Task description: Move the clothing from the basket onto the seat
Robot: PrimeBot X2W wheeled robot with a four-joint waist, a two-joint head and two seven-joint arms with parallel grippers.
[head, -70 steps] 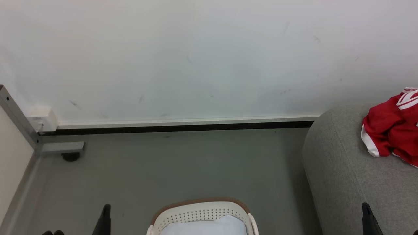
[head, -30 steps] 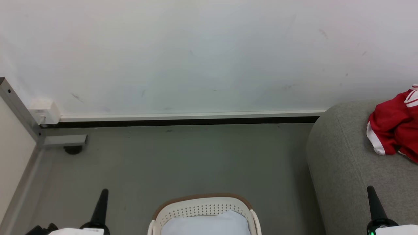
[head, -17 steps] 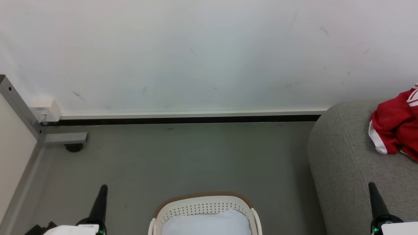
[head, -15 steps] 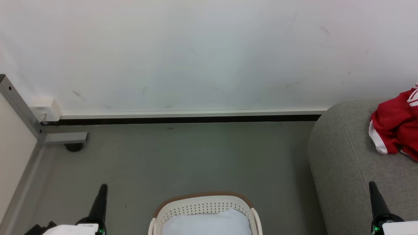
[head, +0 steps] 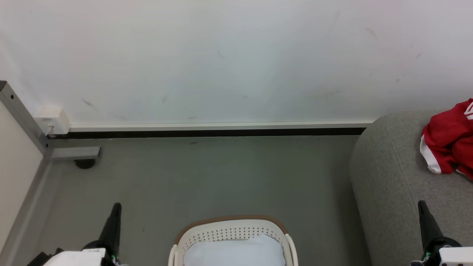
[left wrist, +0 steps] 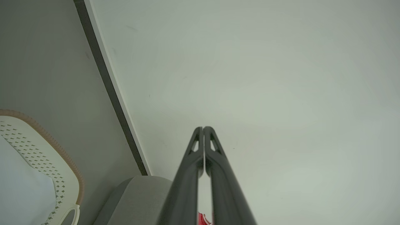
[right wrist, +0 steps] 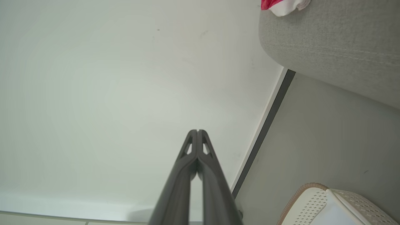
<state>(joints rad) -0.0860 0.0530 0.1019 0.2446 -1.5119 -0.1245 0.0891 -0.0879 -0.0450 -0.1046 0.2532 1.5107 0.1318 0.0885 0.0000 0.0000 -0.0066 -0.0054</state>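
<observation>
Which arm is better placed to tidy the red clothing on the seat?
Likely right: the right fingers are by the seat, nearer the clothing; the left fingers are across the basket, over the floor.

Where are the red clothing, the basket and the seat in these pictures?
clothing [head: 449, 146], head view, red fabric in the middle of the bundle.
basket [head: 229, 233], head view, perforated far wall under the brown rim.
seat [head: 388, 177], head view, bare grey upholstery near the rounded edge.

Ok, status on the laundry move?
Left hand, right hand shut, empty. Red garment lies on grey sofa. Basket: pale liner visible, no red. Nothing blocking.
</observation>
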